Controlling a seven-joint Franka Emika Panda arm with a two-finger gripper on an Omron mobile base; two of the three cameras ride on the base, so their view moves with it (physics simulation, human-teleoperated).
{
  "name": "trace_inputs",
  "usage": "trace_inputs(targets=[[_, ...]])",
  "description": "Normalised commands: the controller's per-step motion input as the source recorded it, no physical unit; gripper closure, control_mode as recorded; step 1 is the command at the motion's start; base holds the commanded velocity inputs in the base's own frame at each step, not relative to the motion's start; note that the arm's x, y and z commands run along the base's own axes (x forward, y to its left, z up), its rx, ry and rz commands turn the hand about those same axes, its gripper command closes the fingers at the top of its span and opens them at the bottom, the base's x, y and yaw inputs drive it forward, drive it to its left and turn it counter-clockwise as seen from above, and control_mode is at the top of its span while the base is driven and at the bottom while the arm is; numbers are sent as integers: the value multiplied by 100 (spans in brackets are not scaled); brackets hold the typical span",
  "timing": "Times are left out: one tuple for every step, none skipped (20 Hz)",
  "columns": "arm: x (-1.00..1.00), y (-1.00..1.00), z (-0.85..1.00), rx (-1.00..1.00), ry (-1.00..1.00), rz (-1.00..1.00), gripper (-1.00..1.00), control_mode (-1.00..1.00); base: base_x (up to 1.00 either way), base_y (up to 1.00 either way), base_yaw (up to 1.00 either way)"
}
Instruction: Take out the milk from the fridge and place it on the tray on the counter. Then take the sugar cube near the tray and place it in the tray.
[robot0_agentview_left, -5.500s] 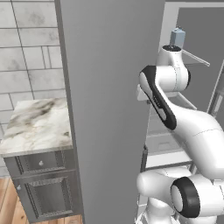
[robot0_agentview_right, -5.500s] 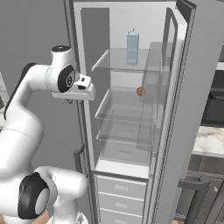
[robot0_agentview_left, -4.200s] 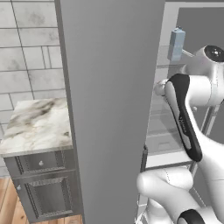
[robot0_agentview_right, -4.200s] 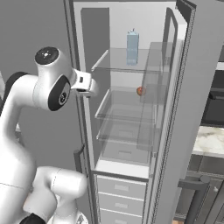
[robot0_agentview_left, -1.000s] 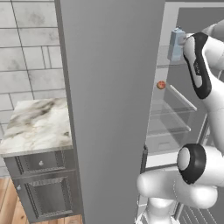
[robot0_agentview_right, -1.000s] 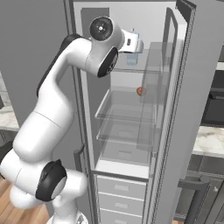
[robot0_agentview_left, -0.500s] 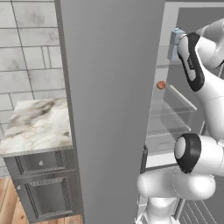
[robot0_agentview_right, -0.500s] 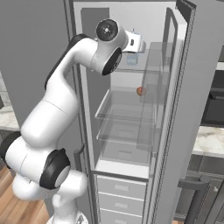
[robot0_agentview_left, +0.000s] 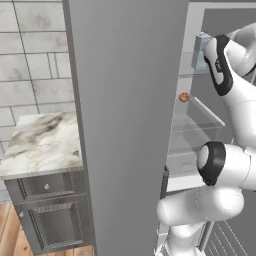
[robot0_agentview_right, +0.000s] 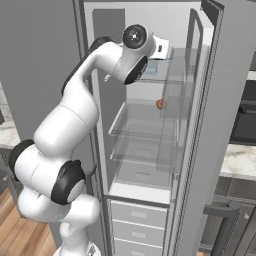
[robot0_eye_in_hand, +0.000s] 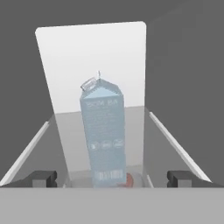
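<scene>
The small pale blue carton of milk (robot0_eye_in_hand: 103, 133) with a pointy top stands upright on a clear glass shelf (robot0_agentview_right: 145, 125) high inside the tall grey fridge (robot0_agentview_right: 210, 100). The white robot arm's two-finger gripper (robot0_eye_in_hand: 111, 178) is wide open, facing the carton and holding nothing. A small red ball (robot0_agentview_right: 160, 104) sits on a lower shelf.

Milk carton (robot0_eye_in_hand: 104, 135) upright on a glass shelf (robot0_eye_in_hand: 148, 144) inside the fridge (robot0_agentview_right: 200, 125).
The carton stands ahead of the jaws, centred between them, apart from both; a small round item (robot0_agentview_right: 160, 104) lies on the shelf below.
</scene>
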Motion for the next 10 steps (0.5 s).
trace_inputs(targets=[[39, -15, 0, 0, -5, 1, -100, -100, 0, 0, 0], [48, -4, 0, 0, -5, 0, -100, -100, 0, 0, 0], [46, -6, 0, 0, -4, 0, -100, -100, 0, 0, 0], [44, -4, 0, 0, -3, 0, -100, -100, 0, 0, 0], [44, 0, 0, 0, 0, 0, -100, -100, 0, 0, 0], [29, 0, 0, 0, 0, 0, -100, -100, 0, 0, 0], [3, 0, 0, 0, -2, 0, -100, -100, 0, 0, 0], [19, 0, 0, 0, 0, 0, -100, -100, 0, 0, 0], [26, 0, 0, 0, 0, 0, -100, -100, 0, 0, 0], [16, 0, 0, -1, 0, 0, -100, -100, 0, 0, 0]])
